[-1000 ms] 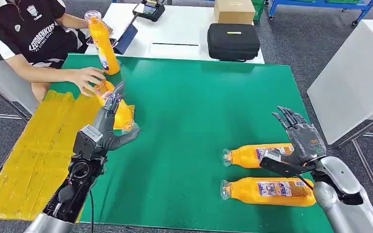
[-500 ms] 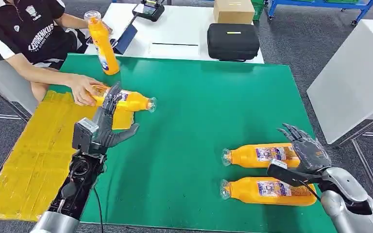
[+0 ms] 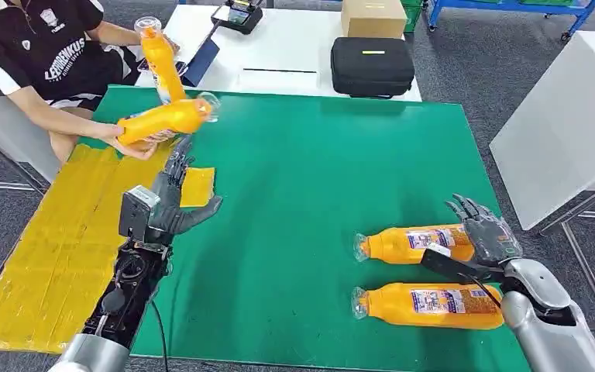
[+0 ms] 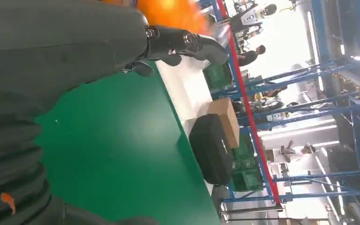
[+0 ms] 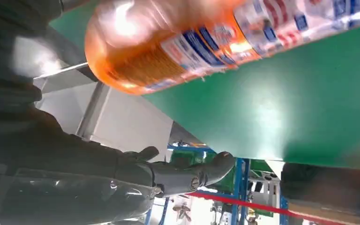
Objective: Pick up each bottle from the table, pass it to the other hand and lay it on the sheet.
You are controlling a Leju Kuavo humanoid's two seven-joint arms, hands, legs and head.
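Two orange bottles lie on the green mat at the right, caps pointing left: the farther one (image 3: 414,244) and the nearer one (image 3: 426,304). My right hand (image 3: 488,240) hovers with fingers spread by the farther bottle's base; in the right wrist view that bottle (image 5: 192,42) lies close by the hand (image 5: 98,173), ungripped. My left hand (image 3: 172,194) is open and empty at the yellow sheet's (image 3: 46,256) edge. A person holds a third bottle (image 3: 163,120) in the air above the sheet and a fourth (image 3: 160,66) upright behind it.
The person sits at the table's far left corner, arms over the sheet. A black case (image 3: 372,66) and a cardboard box (image 3: 373,17) stand on the white table behind the mat. Another white table (image 3: 565,124) stands to the right.
The person has picked the bottle up off the sheet by my left hand and raised it. My right hand has dropped lower, to the farther bottle's base. My left hand has hardly moved.
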